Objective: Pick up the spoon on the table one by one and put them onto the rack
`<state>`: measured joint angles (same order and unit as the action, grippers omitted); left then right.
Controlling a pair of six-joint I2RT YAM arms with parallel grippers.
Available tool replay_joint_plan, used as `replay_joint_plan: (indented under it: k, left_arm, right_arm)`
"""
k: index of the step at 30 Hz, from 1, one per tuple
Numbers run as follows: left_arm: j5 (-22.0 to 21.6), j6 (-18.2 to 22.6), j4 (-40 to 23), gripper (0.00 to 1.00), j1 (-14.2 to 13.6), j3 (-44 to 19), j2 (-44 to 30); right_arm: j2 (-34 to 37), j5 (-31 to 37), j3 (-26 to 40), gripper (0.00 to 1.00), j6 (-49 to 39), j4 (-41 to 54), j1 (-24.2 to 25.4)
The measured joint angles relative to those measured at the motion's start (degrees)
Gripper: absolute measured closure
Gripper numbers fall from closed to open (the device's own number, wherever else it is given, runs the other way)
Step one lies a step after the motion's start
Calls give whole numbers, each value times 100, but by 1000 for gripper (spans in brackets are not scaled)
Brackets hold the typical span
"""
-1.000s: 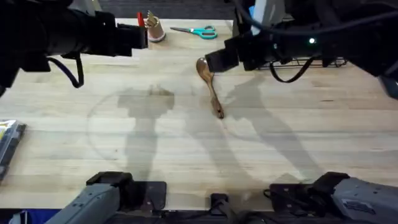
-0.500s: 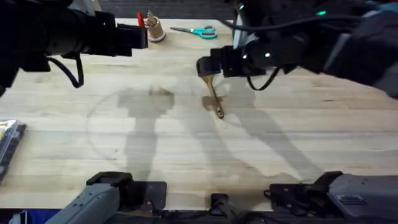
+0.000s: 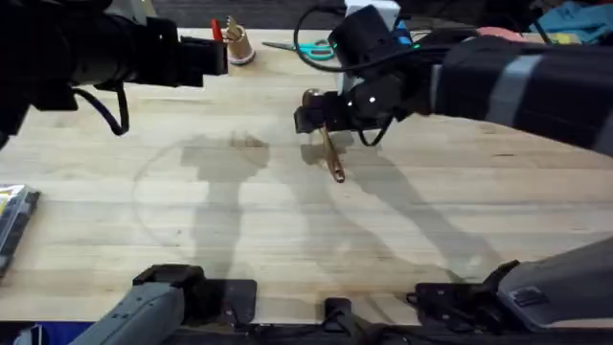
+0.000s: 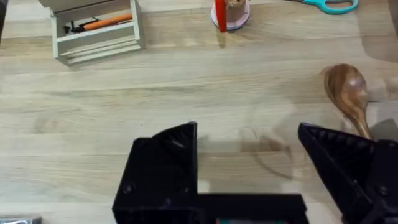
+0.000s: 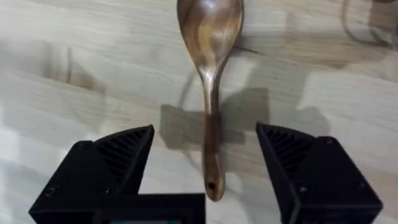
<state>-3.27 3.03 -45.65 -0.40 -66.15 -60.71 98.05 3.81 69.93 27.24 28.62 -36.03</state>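
One spoon [image 5: 210,93] lies flat between the right claw's [image 5: 205,165] spread fingers.

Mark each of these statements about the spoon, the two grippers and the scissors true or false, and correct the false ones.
1. The right gripper is open, its fingers either side of the wooden spoon's handle. True.
2. The spoon is lifted off the table. False: it lies flat on it.
3. The left gripper holds the spoon. False: it is open and empty.
4. Teal-handled scissors lie near the table's far edge. True.
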Motion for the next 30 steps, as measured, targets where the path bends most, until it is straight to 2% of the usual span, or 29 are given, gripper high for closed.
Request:
replay_joint_plan:
  k: [12, 30]
  left_arm:
    - [0, 0, 0, 8, 0, 0, 0]
    - [0, 0, 0, 8, 0, 0, 0]
  right_arm:
    - [820, 832, 0, 9, 4, -710, -241]
    - [1094, 1053, 55, 9, 41, -933, -384]
